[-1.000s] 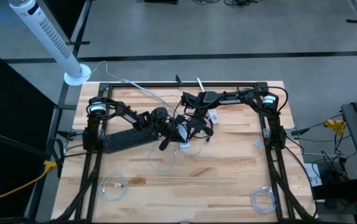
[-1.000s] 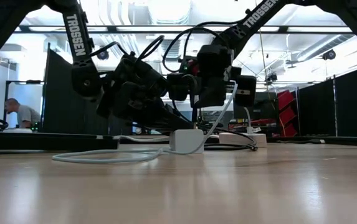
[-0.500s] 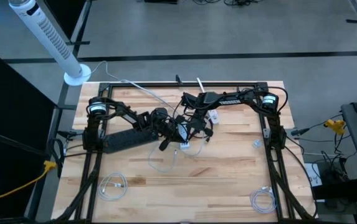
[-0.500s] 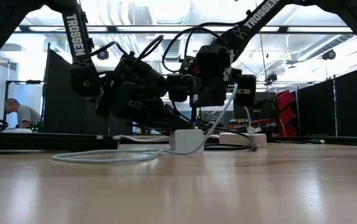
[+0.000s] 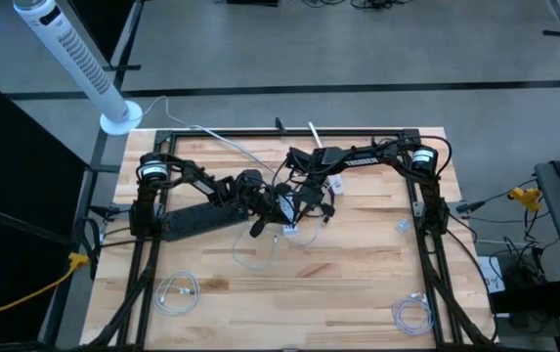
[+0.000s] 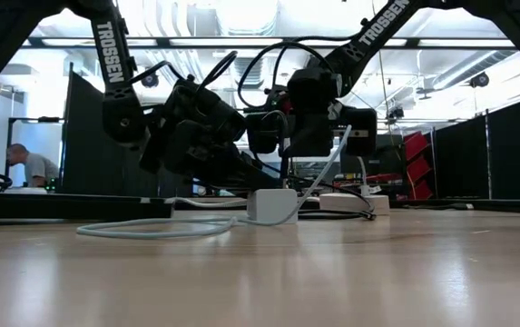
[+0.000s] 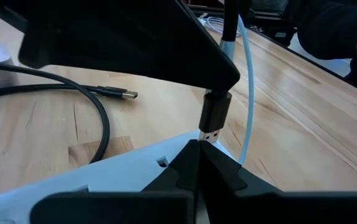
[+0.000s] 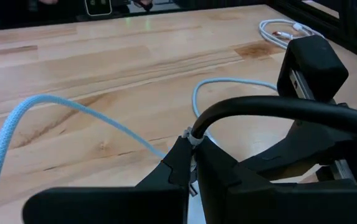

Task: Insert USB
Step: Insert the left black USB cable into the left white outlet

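i hold the usb plug [image 7: 214,114] in the jaws of my right arm [image 5: 358,156]. these jaws are closed tight on its black body. the plug stands upright, directly over the white charger block [image 6: 271,205], and its metal tip is at the top face of the block. how deep the tip sits in the port, i cannot tell.

a black cable goes from the plug up and away from the block, and the light blue cable falls down to the surface [image 5: 358,274] beside it.

my left arm [image 5: 211,186] reaches to the same block from the other side, low and tilted. its jaws end right at the edge of the block, but if they are open or closed on it i cannot tell.

the block itself rests flat on the surface. a black power strip [image 5: 196,220] lies near the block on the side of my left arm. a black cable with a bare usb end [image 7: 125,94] lies just behind the block, not plugged in anything. two white cable coils, the first [image 5: 177,291] and the second [image 5: 411,313], lie well apart from the block, near the front corners of the surface.
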Robot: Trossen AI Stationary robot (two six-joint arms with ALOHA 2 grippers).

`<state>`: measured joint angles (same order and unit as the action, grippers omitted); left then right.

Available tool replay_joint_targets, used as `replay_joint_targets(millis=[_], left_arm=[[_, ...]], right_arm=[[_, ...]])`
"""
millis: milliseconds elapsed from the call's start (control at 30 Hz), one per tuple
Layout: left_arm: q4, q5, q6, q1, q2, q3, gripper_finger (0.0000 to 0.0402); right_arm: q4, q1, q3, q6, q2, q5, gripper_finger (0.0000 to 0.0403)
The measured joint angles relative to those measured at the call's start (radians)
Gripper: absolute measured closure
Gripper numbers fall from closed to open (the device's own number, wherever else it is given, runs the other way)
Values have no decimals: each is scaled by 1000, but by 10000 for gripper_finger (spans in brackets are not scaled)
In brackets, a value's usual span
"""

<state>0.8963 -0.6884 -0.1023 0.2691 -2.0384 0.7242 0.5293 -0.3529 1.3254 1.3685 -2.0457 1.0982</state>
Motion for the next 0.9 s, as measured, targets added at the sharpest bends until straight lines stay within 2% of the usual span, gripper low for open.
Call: replay_joint_targets(millis=[500,633,800,900], left_arm=[[-1,-31,16,0,1,-1,401],[-1,-29,29,0,1,-1,401],[2,18,38,-3,2,0,401],[2,22,40,-2,2,0,401]], right_arm=[[-11,-31,-1,11,-1,-26,399],[-15,-31,12,-43,-1,-45,398],[-12,-29,13,-95,-4,-146,398],[-1,-26,13,-115,-3,-165,399]])
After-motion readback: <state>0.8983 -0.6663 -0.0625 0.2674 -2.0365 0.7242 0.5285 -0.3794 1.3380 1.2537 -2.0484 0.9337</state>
